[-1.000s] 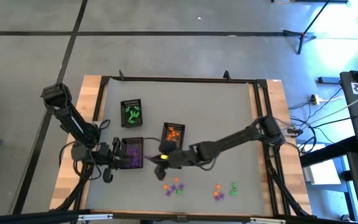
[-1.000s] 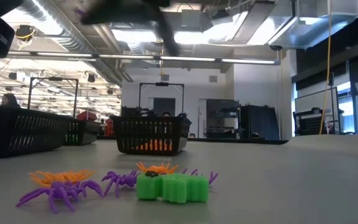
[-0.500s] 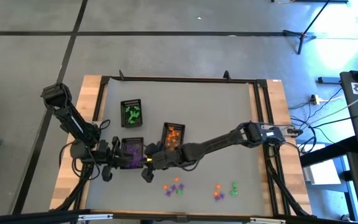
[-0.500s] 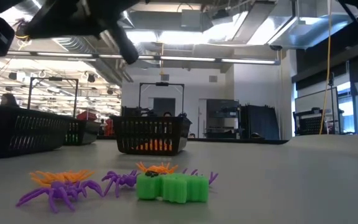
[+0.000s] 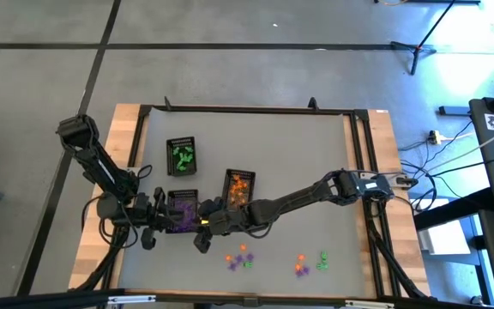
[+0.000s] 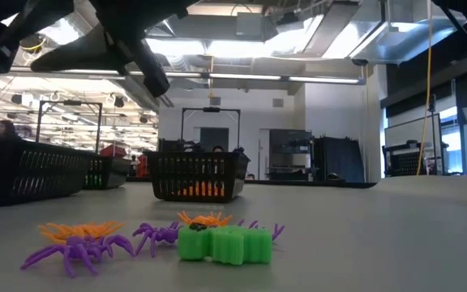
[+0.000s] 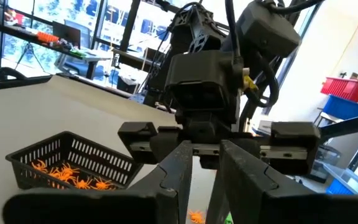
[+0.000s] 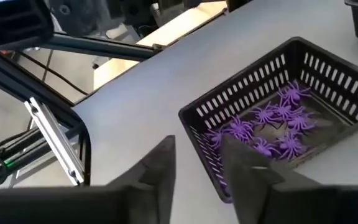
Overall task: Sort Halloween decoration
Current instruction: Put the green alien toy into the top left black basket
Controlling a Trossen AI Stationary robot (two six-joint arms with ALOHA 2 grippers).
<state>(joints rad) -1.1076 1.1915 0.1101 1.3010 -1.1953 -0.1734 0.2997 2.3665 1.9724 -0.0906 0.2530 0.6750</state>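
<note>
Overhead camera straight down on the table [image 5: 316, 146], low camera level across it, wrist cameras close (both share the trays)

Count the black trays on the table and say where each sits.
3: green-filled tray farthest back, orange-filled tray in the middle, purple-filled tray near the left arm.

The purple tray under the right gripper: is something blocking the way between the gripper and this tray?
Nothing visible does. The right gripper hangs over the near edge of the purple tray, fingers apart and empty; only purple spiders lie inside. The left gripper waits at the tray's other side.
</note>
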